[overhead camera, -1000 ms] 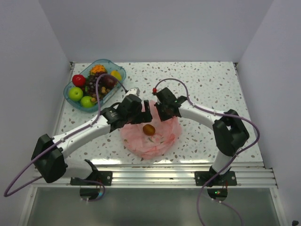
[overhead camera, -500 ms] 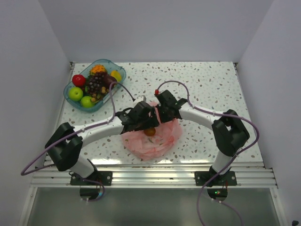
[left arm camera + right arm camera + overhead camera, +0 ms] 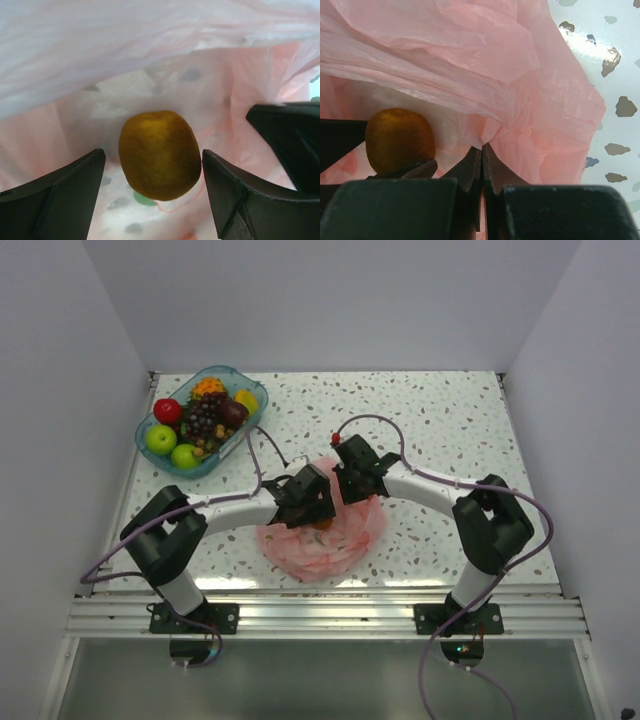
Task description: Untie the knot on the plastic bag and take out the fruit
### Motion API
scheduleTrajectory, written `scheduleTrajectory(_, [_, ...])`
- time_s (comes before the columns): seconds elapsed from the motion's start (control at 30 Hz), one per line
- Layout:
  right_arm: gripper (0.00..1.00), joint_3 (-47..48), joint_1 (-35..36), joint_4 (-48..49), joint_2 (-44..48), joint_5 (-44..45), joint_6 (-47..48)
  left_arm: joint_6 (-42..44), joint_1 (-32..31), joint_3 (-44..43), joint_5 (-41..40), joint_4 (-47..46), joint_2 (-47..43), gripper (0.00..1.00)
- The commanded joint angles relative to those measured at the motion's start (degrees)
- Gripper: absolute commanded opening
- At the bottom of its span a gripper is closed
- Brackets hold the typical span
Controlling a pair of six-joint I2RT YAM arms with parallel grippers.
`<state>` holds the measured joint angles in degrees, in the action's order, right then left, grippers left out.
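2 arms meet at the plastic bag, lying open on the worktop. The right jaws are clenched on a fold of its pink film. The left jaws stand released either side of 1 golden-brown fruit inside. Removal looks in hand; next, the left jaws should close squarely and lift. No writing is legible.

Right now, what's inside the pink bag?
One brownish oval fruit, sitting between the open left gripper. Folded plastic hides the rest of the bag, so I can't tell whether more is in there.
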<state>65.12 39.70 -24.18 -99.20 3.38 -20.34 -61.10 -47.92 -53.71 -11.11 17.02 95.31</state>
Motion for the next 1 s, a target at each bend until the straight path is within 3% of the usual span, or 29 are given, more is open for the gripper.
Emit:
scheduleTrajectory(0.0, [0.0, -0.7, -0.2, 1.9, 2.9, -0.2, -0.8, -0.5, -0.1, -2.3, -2.1, -1.3, 2.8, 0.8])
scheduleTrajectory(0.23, [0.0, -1.5, -0.2, 1.7, 3.9, 0.8, -0.2, 1.6, 0.0, -2.7, -3.6, 1.8, -1.2, 0.42])
scheduleTrajectory(0.4, [0.0, -1.7, -0.5, 1.1, 3.9, 1.5, -0.1, 7.0, -0.1, -8.4, -7.2, 7.7, -6.9, 0.32])
scheduleTrajectory(0.57, [0.0, -1.8, -1.5, 0.4, 4.5, 2.5, 0.0, 13.4, 1.5, -17.1, -10.7, 13.0, -13.0, 0.31])
scheduleTrajectory(0.77, [0.0, -1.8, -3.7, -1.0, 6.3, 2.9, -0.1, 21.6, 14.8, -21.7, -11.2, 16.6, -17.0, 0.33])
scheduleTrajectory(0.9, [0.0, -1.9, -4.8, -2.2, 8.4, 3.0, 0.1, 25.0, 31.9, -21.0, -6.8, 15.9, -18.1, 0.34])
scheduleTrajectory(0.97, [0.0, -2.3, -5.2, -2.3, 9.1, 2.8, 0.1, 25.8, 37.5, -19.0, -4.7, 13.4, -17.9, 0.34])
